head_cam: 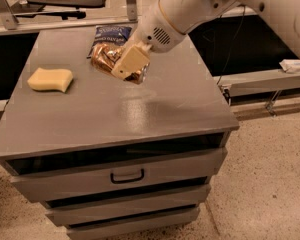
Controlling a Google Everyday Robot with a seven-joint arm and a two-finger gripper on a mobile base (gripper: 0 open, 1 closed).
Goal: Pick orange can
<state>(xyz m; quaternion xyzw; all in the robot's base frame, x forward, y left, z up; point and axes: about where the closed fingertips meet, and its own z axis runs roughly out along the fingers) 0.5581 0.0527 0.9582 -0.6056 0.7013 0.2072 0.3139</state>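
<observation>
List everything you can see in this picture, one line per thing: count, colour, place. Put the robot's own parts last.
orange can: one, shiny orange-gold, held on its side above the cabinet top, back centre
chip bag: one, dark blue, back of the top, behind the can
sponge: one, yellow, left side of the top
cabinet: one, grey, centre, drawers in its front
floor: speckled beige, around the cabinet
arm: one, white, reaching in from upper right
pincer: one, cream, closed on the orange can
</observation>
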